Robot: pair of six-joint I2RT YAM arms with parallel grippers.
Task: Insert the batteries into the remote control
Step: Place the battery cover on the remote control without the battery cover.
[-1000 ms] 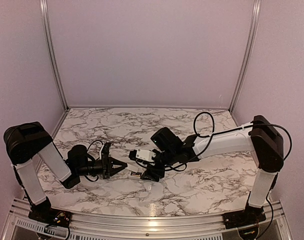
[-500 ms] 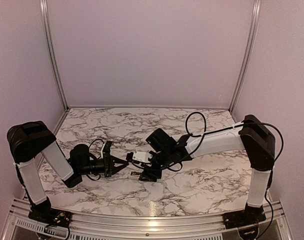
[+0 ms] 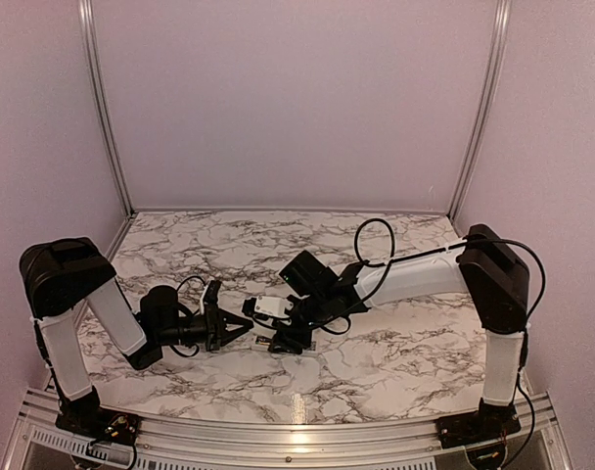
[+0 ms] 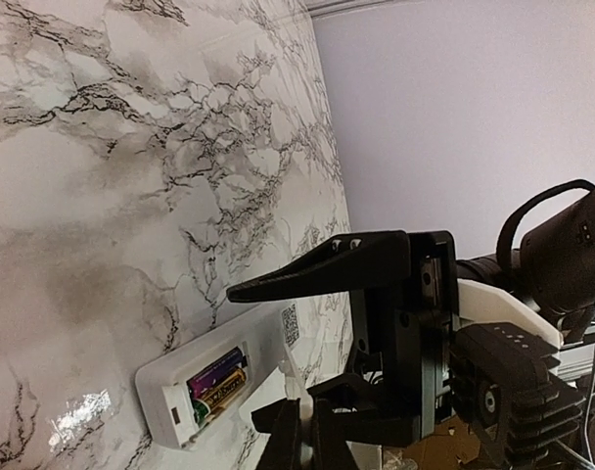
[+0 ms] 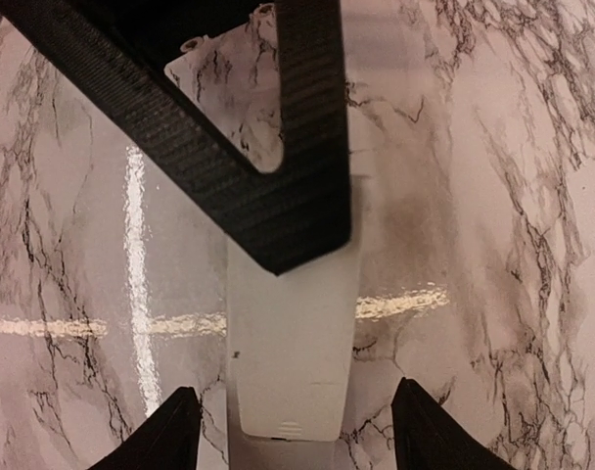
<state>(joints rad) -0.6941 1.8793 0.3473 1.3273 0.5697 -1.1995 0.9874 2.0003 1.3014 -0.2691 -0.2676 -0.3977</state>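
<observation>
The white remote control point(image 4: 170, 397) lies back-up on the marble. Its compartment is open with a golden battery point(image 4: 222, 389) and a dark purplish battery point(image 4: 214, 371) lying side by side inside. My left gripper point(image 4: 247, 364) is closed, its fingertips gripping the white cover by the remote. In the top view it point(image 3: 241, 328) points right at my right gripper point(image 3: 279, 342). My right gripper point(image 5: 297, 423) is wide open and empty over a flat white panel with a ridged grip point(image 5: 290, 367), apparently the compartment cover. The batteries are hidden in that view.
The marble tabletop point(image 3: 376, 250) is enclosed by pale walls at the back and sides, with metal posts point(image 3: 103, 108) in the corners. The right arm's black cable point(image 3: 374, 235) loops above its forearm. The two wrists are very close together near the front middle.
My right arm has slid left, bringing its gripper closer to the left gripper. The left gripper has edged slightly right. The left stays closed, the right open.
</observation>
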